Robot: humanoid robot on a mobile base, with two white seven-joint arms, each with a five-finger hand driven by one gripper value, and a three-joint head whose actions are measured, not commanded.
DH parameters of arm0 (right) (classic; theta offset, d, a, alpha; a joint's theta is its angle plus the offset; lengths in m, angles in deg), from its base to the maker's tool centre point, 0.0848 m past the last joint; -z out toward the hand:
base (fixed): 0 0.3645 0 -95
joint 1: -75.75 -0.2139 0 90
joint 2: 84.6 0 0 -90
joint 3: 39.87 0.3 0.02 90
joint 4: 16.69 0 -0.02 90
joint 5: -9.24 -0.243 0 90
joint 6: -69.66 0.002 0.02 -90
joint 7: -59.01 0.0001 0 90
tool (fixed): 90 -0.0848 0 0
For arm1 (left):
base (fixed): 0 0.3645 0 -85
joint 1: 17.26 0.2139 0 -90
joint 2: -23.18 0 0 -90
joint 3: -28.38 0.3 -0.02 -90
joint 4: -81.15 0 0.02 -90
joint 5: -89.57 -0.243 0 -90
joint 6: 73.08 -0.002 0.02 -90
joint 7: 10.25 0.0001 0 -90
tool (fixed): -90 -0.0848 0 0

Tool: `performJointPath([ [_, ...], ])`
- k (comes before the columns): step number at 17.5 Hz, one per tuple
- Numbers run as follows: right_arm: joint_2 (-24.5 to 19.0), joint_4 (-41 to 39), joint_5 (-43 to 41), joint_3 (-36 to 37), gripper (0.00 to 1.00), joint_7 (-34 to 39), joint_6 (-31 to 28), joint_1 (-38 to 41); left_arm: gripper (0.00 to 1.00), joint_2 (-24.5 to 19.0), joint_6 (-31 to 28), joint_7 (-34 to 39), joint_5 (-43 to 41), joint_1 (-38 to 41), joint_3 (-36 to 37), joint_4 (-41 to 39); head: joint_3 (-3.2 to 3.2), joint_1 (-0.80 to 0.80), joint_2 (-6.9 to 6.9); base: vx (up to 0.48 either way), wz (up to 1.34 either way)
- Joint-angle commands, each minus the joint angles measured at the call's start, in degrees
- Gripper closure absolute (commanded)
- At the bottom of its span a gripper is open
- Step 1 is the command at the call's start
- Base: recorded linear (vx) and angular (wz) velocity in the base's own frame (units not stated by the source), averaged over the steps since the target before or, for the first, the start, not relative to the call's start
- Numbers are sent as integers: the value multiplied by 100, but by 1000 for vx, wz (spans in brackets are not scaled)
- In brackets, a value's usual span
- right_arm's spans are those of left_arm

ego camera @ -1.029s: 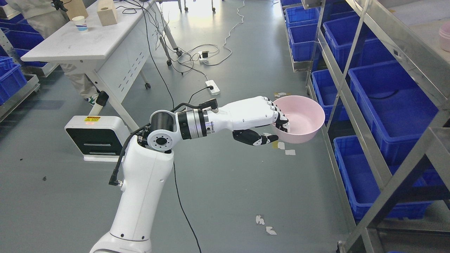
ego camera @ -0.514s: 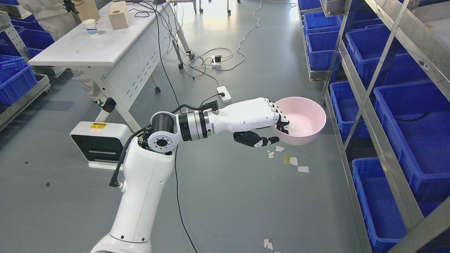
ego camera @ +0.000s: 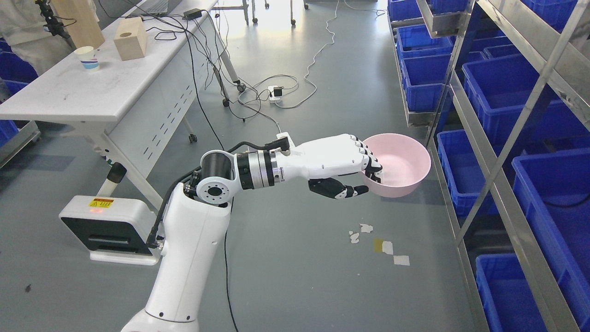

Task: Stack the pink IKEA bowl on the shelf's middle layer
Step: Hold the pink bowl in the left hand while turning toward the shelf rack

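My left hand (ego camera: 364, 175) is shut on the near rim of a pink bowl (ego camera: 401, 166), fingers inside the rim and thumb under it. It holds the bowl level in the air above the grey floor, just left of the metal shelf rack (ego camera: 502, 184). The arm reaches from the lower left across the middle of the head view. The right hand does not show.
The rack on the right holds several blue bins (ego camera: 498, 87) on its lower levels. A white table (ego camera: 83, 97) with a paper cup (ego camera: 87, 58) and a wooden block (ego camera: 131, 44) stands at the upper left, a person behind it. Cables and a power strip (ego camera: 275, 92) lie on the floor. A white box unit (ego camera: 108, 229) sits at lower left.
The whole picture has shifted, so the camera has moved; the floor and rack slid down and the table shifted left. The hand keeps the same grip on the bowl.
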Motion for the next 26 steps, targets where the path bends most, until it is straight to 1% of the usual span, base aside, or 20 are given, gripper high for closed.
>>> performJointPath([
  [1,100,-100,0,0,0,-1,4,28,98,-99,12,0,0,19,108,-32,0,0,0,440,0],
  [14,100,-100,0,0,0,-1,4,28,98,-99,135,132,9,11,143,-32,0,0,0,388,7],
  [17,100,-100,0,0,0,-1,4,28,98,-99,135,150,26,-7,257,-32,0,0,0,323,63],
  [18,100,-100,0,0,0,-1,4,19,98,-99,135,254,114,-33,318,-41,0,0,0,291,69],
  [20,100,-100,0,0,0,-1,4,28,97,-99,135,474,377,-164,485,-93,0,0,0,277,69],
  [22,100,-100,0,0,0,-1,4,28,97,-99,135,484,536,-279,687,-137,0,0,0,244,40],
  [24,100,-100,0,0,0,-1,4,28,97,-99,135,501,571,-411,723,-146,0,0,0,207,6],
  [25,100,-100,0,0,0,-1,4,28,97,-99,135,510,685,-603,723,-146,0,0,0,189,0],
  [26,100,-100,0,0,0,-1,4,28,97,-99,135,510,869,-996,714,-146,0,0,0,163,9],
])
